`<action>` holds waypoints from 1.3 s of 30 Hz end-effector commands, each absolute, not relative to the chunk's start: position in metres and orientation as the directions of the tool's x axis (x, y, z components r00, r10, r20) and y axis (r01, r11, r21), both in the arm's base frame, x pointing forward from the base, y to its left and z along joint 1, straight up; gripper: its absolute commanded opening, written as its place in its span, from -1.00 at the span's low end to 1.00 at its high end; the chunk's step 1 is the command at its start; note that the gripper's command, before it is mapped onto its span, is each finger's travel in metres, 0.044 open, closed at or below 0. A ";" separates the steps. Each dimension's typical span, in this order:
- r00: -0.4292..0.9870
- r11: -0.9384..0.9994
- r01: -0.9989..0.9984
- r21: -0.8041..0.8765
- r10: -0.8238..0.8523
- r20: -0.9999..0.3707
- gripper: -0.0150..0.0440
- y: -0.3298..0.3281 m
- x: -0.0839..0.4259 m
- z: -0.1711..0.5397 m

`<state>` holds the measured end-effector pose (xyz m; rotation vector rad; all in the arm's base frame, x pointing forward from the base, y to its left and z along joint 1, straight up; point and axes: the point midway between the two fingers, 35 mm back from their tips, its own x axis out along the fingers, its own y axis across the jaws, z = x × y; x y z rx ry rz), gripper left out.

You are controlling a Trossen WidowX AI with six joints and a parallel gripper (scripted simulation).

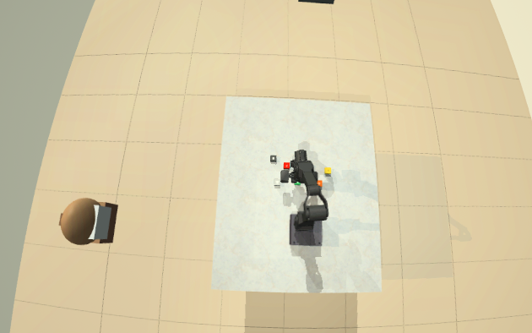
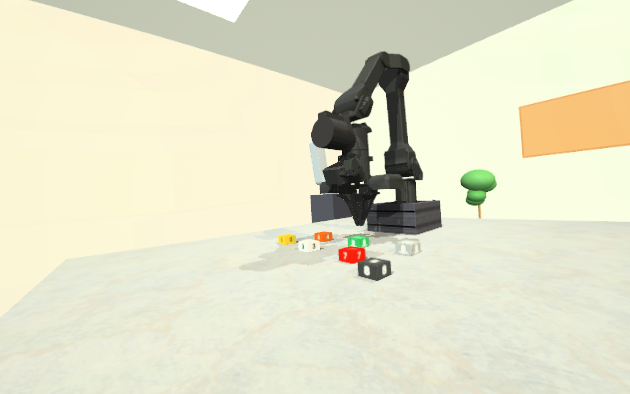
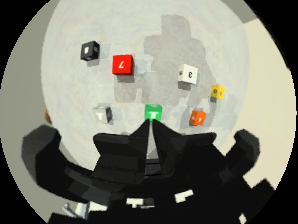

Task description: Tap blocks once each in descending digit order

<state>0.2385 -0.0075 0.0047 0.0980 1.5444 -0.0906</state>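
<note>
My gripper (image 2: 360, 224) (image 3: 150, 121) is shut with nothing between its tips, a little above the green block (image 2: 358, 241) (image 3: 153, 111) (image 1: 297, 183). The red block (image 1: 286, 166) (image 2: 351, 255) (image 3: 122, 65) shows 7. The white block (image 2: 309, 245) (image 3: 187, 74) shows 3 and is hidden by the arm in the top view. The orange block (image 1: 319, 183) (image 2: 323, 236) (image 3: 197, 117) seems to show 4. Digits on the black block (image 1: 273, 159) (image 2: 374, 269) (image 3: 90, 51), yellow block (image 1: 328, 171) (image 2: 287, 239) (image 3: 217, 91), pale grey block (image 1: 277, 182) (image 2: 408, 247) (image 3: 102, 114) and green block are unclear.
The arm's dark base (image 1: 305, 237) (image 2: 405, 217) stands behind the blocks on the pale table (image 1: 253, 253) (image 2: 265, 325). The orange block is to one side of the green block and the pale grey block to the other. A brown round-headed figure (image 1: 82, 221) is off the table.
</note>
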 end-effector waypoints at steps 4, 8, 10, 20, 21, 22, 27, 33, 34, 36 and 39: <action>0.024 0.992 0.124 0.007 0.004 -1.000 -0.42 -0.007 0.239 -0.002; 0.024 0.992 0.124 0.007 0.004 -1.000 -0.42 -0.007 0.239 -0.008; 0.024 0.992 0.124 0.007 0.004 -1.000 -0.42 -0.007 0.239 -0.011; 0.024 0.992 0.124 0.007 0.004 -1.000 -0.42 -0.007 0.239 -0.026; 0.024 0.992 0.124 0.007 0.004 -1.000 -0.42 -0.007 0.239 -0.026; 0.024 0.992 0.124 0.007 0.004 -1.000 -0.42 -0.007 0.239 -0.026; 0.024 0.992 0.124 0.007 0.004 -1.000 -0.42 -0.007 0.239 -0.026; 0.024 0.992 0.124 0.007 0.004 -1.000 -0.42 -0.007 0.238 0.004; 0.024 0.992 0.124 0.007 0.004 -1.000 -0.42 -0.007 0.238 0.004; 0.024 0.992 0.124 0.007 0.004 -1.000 -0.42 -0.007 0.239 0.006; 0.025 0.992 0.124 0.007 0.004 -1.000 -0.42 -0.008 0.241 0.044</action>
